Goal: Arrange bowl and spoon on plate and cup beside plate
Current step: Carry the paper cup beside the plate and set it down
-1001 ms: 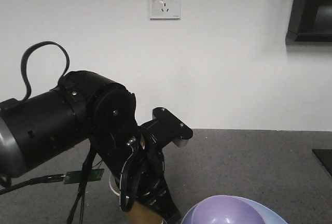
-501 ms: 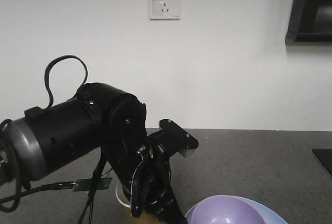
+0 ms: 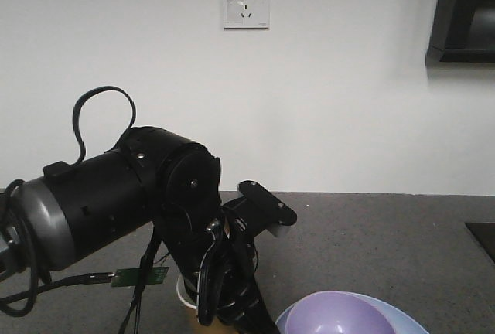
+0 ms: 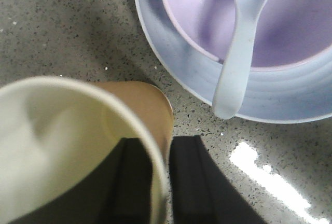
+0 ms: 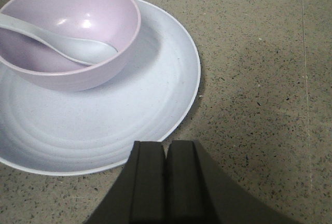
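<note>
My left gripper (image 4: pixel 161 182) is shut on the brown paper cup (image 4: pixel 78 146), with one finger inside the cream interior and the other outside against the wall. The cup hangs just left of the pale blue-grey plate (image 4: pixel 290 99); whether its base touches the counter I cannot tell. The lavender bowl (image 4: pixel 197 6) sits on the plate, and the pale spoon (image 4: pixel 238 53) lies in it with its handle over the rim. In the right wrist view my right gripper (image 5: pixel 166 156) is shut and empty at the edge of the plate (image 5: pixel 129 115), near the bowl (image 5: pixel 98 16) and the spoon (image 5: pixel 78 47).
The speckled grey counter (image 3: pixel 371 233) runs back to a white wall with a socket (image 3: pixel 246 3). A dark object (image 3: pixel 483 237) lies at the counter's right edge. The bulky left arm (image 3: pixel 131 202) and its cables hide the left foreground in the front view.
The left arm has shifted right and a little lower with the cup in its grip, closer to the plate. Bowl, spoon and plate have not moved.
</note>
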Motion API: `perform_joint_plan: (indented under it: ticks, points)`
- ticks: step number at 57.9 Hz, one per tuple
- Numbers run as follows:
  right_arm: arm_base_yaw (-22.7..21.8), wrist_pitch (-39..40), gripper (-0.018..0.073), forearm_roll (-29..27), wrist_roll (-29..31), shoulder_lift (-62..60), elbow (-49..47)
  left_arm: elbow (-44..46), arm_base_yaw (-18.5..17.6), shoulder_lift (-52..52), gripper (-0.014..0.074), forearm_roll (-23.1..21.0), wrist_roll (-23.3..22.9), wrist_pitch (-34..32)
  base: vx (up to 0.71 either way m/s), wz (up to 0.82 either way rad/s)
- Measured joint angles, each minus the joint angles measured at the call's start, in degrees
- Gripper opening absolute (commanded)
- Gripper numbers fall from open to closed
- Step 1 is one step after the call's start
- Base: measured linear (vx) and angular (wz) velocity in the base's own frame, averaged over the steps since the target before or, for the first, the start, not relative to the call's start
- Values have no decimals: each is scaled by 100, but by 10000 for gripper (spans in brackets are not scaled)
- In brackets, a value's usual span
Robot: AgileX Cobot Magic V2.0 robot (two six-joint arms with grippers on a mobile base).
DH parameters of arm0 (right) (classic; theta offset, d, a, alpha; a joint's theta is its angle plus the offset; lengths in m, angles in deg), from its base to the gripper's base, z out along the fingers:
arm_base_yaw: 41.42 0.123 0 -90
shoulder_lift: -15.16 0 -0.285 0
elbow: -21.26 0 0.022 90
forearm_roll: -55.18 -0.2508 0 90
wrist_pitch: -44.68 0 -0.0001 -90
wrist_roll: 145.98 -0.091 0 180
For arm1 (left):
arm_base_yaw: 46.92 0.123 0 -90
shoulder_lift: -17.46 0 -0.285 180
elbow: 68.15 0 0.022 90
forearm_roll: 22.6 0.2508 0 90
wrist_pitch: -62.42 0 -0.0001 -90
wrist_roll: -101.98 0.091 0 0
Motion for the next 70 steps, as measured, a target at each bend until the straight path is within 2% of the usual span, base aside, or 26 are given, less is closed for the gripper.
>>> perform_joint_plan:
  ticks: [6,11,25,40,51,55,60,63,70]
  points:
    - [0,0,-9,0,0,0,0,0,0,0,470,-5,0,0,0,0]
    - [0,5,-9,0,0,0,0,0,0,0,495,-5,0,0,0,0]
    - [0,11,-9,0,0,0,0,33,0,0,496,-12,0,0,0,0]
    - [0,36,-9,0,0,0,0,323,0,-126,496,-214,0,5,0,0]
    - [0,36,-9,0,0,0,0,591,0,-317,469,-226,0,5,0,0]
    - [0,36,-9,0,0,0,0,675,0,-420,435,-199,0,12,0,0]
    - [0,36,-9,0,0,0,0,731,0,-564,339,-90,0,12,0,0]
    - [0,36,-9,0,0,0,0,731,0,-684,258,30,0,12,0,0]
    - [0,36,-9,0,0,0,0,731,0,-1058,8,379,0,-94,0,0]
